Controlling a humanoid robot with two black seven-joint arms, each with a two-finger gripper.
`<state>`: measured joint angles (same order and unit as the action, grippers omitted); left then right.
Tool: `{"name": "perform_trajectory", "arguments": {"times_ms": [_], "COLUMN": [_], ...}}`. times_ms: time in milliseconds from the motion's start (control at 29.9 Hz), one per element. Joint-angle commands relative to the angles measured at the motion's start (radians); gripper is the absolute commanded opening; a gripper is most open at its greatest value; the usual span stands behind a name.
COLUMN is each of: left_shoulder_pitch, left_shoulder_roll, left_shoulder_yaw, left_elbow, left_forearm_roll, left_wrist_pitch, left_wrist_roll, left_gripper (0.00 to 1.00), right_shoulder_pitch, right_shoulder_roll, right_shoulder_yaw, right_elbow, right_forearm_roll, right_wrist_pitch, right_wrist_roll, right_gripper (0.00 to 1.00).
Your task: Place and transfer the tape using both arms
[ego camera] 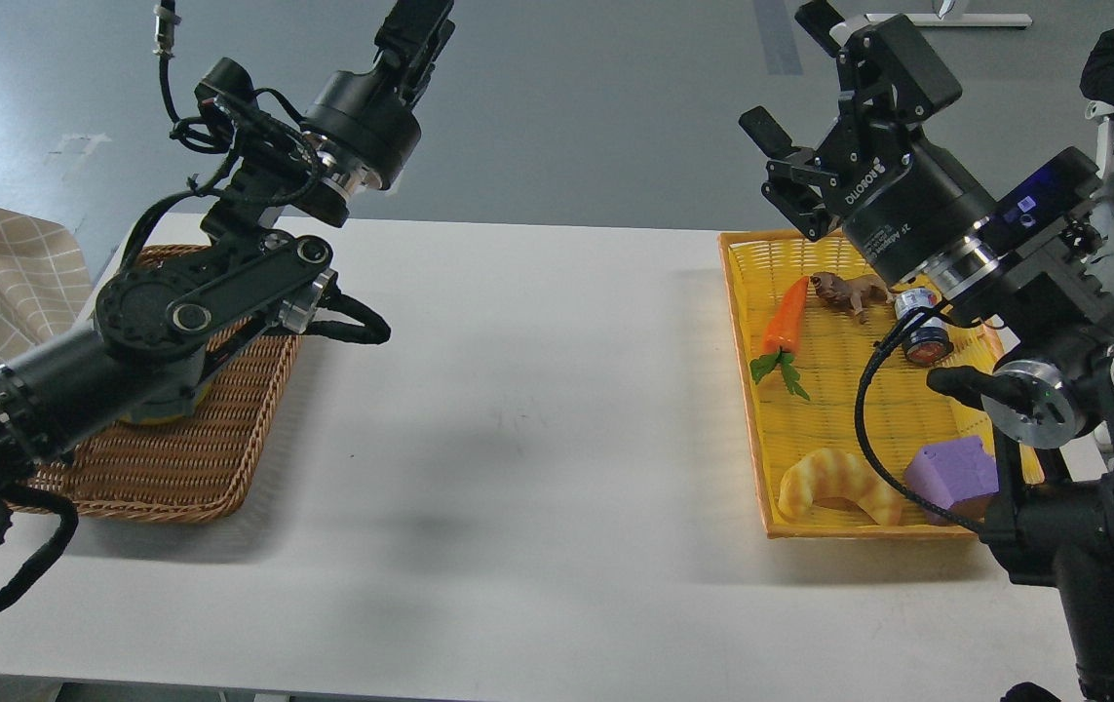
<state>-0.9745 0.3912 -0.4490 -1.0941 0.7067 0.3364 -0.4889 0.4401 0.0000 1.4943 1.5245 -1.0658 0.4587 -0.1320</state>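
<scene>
Bright, even overhead light is washing the white surface (537, 409), which is glowing almost without texture. Soft, diffuse shadows of the arms are pooling grey across its middle and darker beneath the wicker tray (176, 458) and yellow tray (839, 409). The floor (566, 107) is showing pale glare at far left. Focus is holding sharp throughout; silver joint caps are glinting faintly.
</scene>
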Motion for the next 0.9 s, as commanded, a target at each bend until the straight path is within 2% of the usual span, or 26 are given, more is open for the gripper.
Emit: {"name": "perform_trajectory", "arguments": {"times_ms": [0,201,268,368,435,502,636,736,770,870], "left_shoulder_pitch": [0.022,0.094,0.106,0.102,0.097,0.097,0.121,0.249,0.288,0.327], "left_shoulder_roll": [-0.023,-0.034,-0.038,-0.035,-0.038,-0.044,-0.081,-0.112,-0.109,-0.103], "left_shoulder_yaw": [-0.060,-0.114,-0.146,-0.194,-0.268,-0.316,-0.376,-0.460,-0.479,-0.484], "left_elbow": [-0.053,-0.164,-0.164,-0.145,-0.124,-0.124,-0.150,-0.210,-0.237,-0.260], "left_forearm_roll": [-0.039,-0.047,-0.069,-0.118,-0.185,-0.214,-0.233,-0.233,-0.230,-0.217], "left_wrist_pitch": [0.000,-0.005,-0.037,-0.152,-0.279,-0.331,-0.356,-0.396,-0.433,-0.479], "left_wrist_roll": [0.000,0.000,0.029,0.099,0.185,0.220,0.225,0.231,0.237,0.248], "left_gripper": [0.98,0.98,0.98,0.98,0.98,0.98,0.98,0.98,0.98,0.98], "right_shoulder_pitch": [0.037,0.135,0.172,0.221,0.259,0.278,0.287,0.284,0.284,0.284], "right_shoulder_roll": [0.000,0.000,0.000,0.000,0.000,0.000,0.000,0.000,0.000,0.000], "right_shoulder_yaw": [-0.003,-0.008,-0.011,-0.046,-0.075,-0.085,-0.086,-0.085,-0.085,-0.080], "right_elbow": [-0.036,-0.127,-0.158,-0.213,-0.243,-0.260,-0.273,-0.267,-0.265,-0.262], "right_forearm_roll": [-0.002,-0.012,-0.046,-0.080,-0.080,-0.079,-0.075,-0.072,-0.072,-0.072], "right_wrist_pitch": [-0.002,-0.025,-0.025,-0.025,-0.025,-0.026,-0.037,-0.037,-0.037,-0.037], "right_wrist_roll": [0.000,0.000,0.000,0.000,0.000,0.000,0.008,0.011,0.011,0.012], "right_gripper": [1.00,1.00,1.00,1.00,1.00,1.00,1.00,1.00,1.00,1.00]}}
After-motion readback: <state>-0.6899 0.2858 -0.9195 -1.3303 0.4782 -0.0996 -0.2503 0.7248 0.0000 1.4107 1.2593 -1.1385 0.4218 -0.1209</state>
